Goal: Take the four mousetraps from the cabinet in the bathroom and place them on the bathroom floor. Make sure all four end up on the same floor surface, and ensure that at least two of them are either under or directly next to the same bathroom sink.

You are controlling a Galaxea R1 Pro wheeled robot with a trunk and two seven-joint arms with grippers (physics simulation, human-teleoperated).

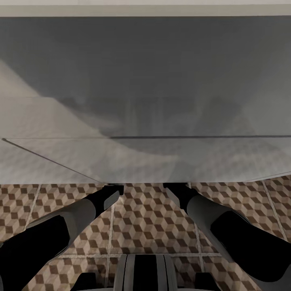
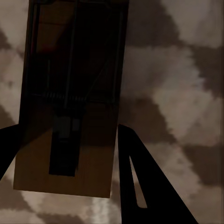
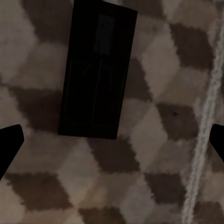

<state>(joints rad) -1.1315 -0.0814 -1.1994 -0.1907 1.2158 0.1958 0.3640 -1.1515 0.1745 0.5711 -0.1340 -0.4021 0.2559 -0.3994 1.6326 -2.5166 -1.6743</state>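
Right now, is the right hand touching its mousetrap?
Apart. The right wrist view shows tiled floor between the mousetrap and both fingertips.

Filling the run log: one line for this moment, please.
left gripper: around mousetrap | right gripper: open above second mousetrap on bathroom floor

Cube-patterned floor tiles (image 1: 145, 218) under a pale grey overhanging surface (image 1: 145, 81)
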